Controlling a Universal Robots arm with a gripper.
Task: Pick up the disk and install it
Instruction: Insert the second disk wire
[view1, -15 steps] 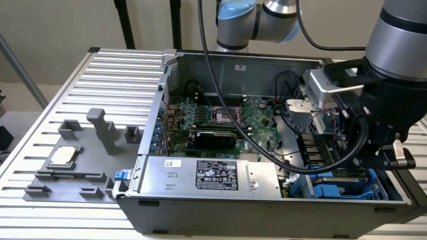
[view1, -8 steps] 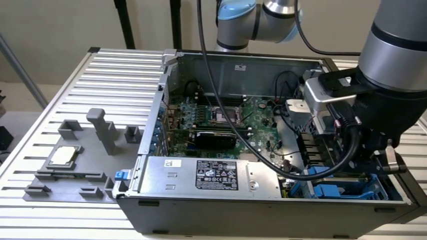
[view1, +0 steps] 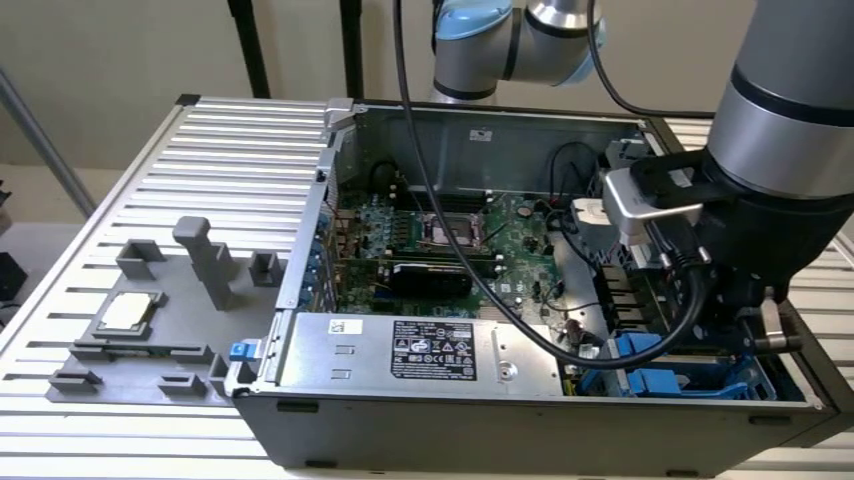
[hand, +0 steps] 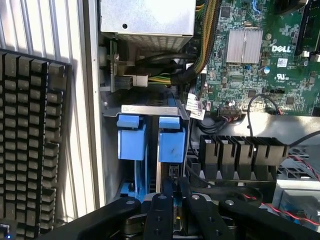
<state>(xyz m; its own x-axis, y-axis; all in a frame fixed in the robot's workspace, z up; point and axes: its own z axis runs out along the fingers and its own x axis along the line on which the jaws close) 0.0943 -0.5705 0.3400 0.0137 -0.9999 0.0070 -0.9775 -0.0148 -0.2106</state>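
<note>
I see my black claw (hand: 172, 192) low in the PC case (view1: 400, 420), fingers nearly together, pinching the thin edge of the disk (hand: 171, 145). Disk w/ shiny blue plastic rails stands upright in the blue cage (hand: 132, 137), beside the green board (hand: 255, 50). Ribbed metal worktop (view1: 214, 150) around.

Bright blue drive rails (hand: 150, 137); green motherboard (view1: 461, 245); black keyboard (hand: 30, 140); grey ribbed table (view1: 214, 170); silver power supply, white label (view1: 434, 350).

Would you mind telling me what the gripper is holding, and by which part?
The gripper is shut on the disk, pinching its near edge.
</note>
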